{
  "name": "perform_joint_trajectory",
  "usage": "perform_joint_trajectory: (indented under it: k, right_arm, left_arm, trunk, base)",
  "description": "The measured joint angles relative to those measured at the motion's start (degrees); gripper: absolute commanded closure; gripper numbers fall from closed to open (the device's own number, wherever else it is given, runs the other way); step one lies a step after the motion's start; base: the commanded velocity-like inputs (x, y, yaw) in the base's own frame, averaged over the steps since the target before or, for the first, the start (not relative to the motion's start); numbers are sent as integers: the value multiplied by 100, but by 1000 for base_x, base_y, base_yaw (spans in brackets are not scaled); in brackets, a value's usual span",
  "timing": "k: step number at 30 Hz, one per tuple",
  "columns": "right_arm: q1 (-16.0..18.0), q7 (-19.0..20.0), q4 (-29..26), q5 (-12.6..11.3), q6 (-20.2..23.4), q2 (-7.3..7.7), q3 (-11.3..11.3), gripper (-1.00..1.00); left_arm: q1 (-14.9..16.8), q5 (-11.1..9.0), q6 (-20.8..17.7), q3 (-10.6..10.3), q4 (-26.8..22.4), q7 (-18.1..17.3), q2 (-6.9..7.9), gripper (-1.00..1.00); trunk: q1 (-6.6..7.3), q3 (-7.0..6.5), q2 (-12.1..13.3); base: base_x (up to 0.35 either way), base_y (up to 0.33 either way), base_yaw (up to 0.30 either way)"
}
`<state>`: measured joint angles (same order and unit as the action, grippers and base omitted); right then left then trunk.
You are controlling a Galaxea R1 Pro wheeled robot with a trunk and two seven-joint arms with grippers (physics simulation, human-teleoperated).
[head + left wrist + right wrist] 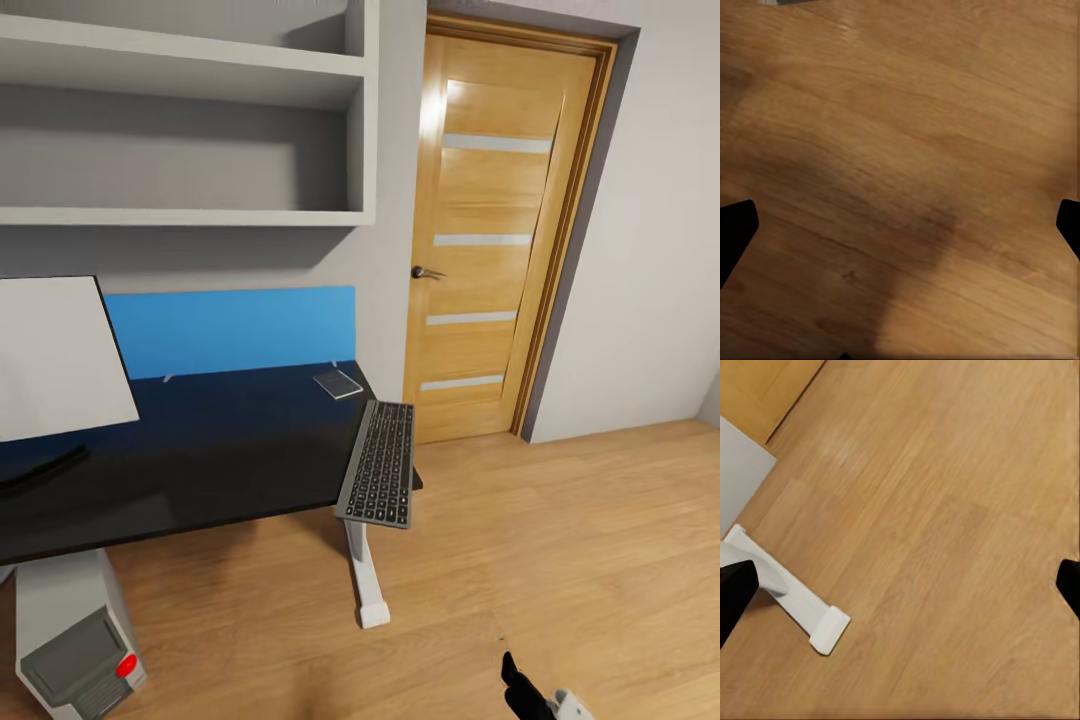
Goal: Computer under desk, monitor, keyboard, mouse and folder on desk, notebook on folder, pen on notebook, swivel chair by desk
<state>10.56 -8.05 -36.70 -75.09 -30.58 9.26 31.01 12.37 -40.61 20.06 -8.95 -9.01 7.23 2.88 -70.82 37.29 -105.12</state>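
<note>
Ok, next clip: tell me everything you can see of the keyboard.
The keyboard is a slim grey slab with dark keys, lying flat, keys up, on the right end of the dark desk. It runs along that end, its near corner overhanging the edge above the white desk leg. Nothing else touches it.

Desk [200, 450]: monitor [55, 355], keyboard [381, 463] overhanging edge, notebook [338, 383]. Computer [75, 635] on floor [560, 560].
</note>
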Motion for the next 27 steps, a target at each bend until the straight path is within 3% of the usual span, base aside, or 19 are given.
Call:
perform_joint_trajectory:
  k: [12,18,26,27]
  right_arm:
    - [1,11,661,78,-140,-33,34,-100]
    - [2,8,1124,432,-153,-68,103,-100]
    - [3,6,1273,811,-197,-237,116,-100]
    - [3,5,1287,943,-223,-281,119,-100]
  left_arm:
    - [0,-2,-5,2,0,0,1,-100]
    - [0,-2,-10,1,0,0,2,-100]
    - [0,-3,-6,3,0,0,0,-100]
    - [0,-3,-5,3,1,0,0,-100]
  trunk:
    - [264,-216,481]
    - [395,-323,722]
    - [396,-324,723]
    - [396,-324,723]
  base:
    - [0,0,0]
    - [0,0,0]
    - [0,0,0]
    - [0,0,0]
